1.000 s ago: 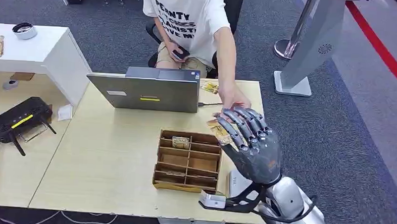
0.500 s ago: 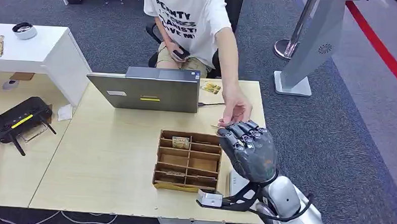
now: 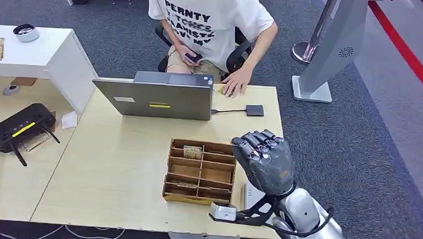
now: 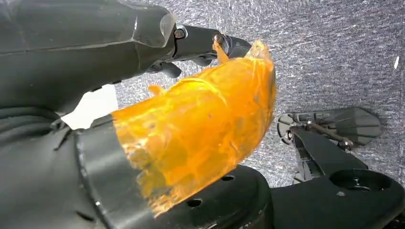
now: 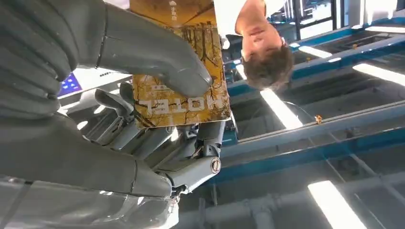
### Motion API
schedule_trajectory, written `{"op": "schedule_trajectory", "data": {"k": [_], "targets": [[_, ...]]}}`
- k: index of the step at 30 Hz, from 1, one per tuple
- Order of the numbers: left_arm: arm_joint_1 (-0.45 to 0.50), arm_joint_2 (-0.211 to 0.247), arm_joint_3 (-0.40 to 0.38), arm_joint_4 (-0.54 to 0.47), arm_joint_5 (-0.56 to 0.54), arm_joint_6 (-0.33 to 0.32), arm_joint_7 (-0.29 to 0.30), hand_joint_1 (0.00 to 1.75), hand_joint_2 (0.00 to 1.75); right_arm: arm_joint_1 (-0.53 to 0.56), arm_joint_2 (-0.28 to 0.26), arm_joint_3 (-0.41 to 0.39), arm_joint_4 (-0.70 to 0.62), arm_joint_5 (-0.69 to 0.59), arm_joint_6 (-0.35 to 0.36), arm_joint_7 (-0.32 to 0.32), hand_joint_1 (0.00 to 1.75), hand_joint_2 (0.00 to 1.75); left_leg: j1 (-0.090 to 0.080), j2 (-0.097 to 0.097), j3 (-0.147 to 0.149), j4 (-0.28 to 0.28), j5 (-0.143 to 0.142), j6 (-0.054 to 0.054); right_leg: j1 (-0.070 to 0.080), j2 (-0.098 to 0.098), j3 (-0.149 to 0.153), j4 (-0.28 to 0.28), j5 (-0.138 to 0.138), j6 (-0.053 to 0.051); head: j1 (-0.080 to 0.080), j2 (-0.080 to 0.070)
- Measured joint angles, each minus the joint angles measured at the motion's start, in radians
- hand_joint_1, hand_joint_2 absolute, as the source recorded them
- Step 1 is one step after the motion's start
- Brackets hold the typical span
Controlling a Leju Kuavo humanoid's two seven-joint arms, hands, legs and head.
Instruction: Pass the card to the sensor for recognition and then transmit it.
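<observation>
The card (image 5: 179, 71) is pinched under the right hand (image 3: 264, 160) thumb; it should be kept flat-faced toward the sensor (image 3: 254, 110).

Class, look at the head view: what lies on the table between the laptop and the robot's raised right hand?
In the head view, the wooden compartment tray lies between the laptop and the right hand.

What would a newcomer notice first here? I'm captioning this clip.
The dark right robot hand raised over the table's right edge, pinching a yellow hotel card under its thumb. Next, the seated person behind the laptop, and the wooden divided tray.
</observation>
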Motion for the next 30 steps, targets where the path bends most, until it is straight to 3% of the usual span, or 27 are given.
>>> {"op": "schedule_trajectory", "data": {"k": [5,7,11,13,16,30], "targets": [[0.000,0.000,0.000,0.000,0.000,0.001,0.000,0.00,0.00,0.006,0.000,0.001,0.000,-0.056,0.006,-0.005,1.75,1.75,0.000,0.000,0.000,0.000,0.000,0.000,0.000,0.000,0.000,0.000,0.000,0.000,0.000,0.000],[0.001,0.000,0.000,0.000,0.001,0.001,0.000,0.00,0.00,0.019,0.001,0.002,-0.016,-0.261,0.051,-0.055,1.75,1.75,0.000,0.000,0.000,0.000,0.000,0.000,0.000,0.000,0.000,0.000,0.000,0.000,0.000,0.000],[0.001,-0.002,0.004,0.000,0.018,0.004,0.001,0.00,0.00,0.067,0.013,-0.010,-0.080,-0.856,0.342,-0.168,1.75,1.75,0.000,0.000,0.000,0.000,0.000,0.000,0.000,0.000,0.000,0.000,0.000,0.000,0.000,0.000],[0.004,-0.002,0.011,0.000,0.019,0.004,0.001,0.00,0.00,0.106,0.015,-0.027,-0.106,-1.090,0.480,-0.215,1.75,1.75,0.000,-0.001,-0.001,0.000,0.000,0.000,0.000,-0.001,-0.001,0.000,0.000,0.000,0.000,0.000],[0.003,-0.002,0.022,0.000,0.020,0.004,-0.001,0.00,0.00,0.160,0.015,-0.059,-0.126,-1.329,0.608,-0.249,1.75,1.75,0.000,-0.001,-0.001,0.000,-0.001,0.000,0.000,-0.001,-0.001,0.000,-0.001,0.001,0.000,0.000],[0.003,-0.002,0.031,0.000,0.020,0.004,-0.001,0.00,0.00,0.225,0.011,-0.122,-0.148,-1.409,0.647,-0.260,1.75,1.75,0.000,0.000,-0.001,0.000,-0.001,0.000,0.000,0.000,-0.001,0.000,-0.001,0.001,0.000,0.000]]}}
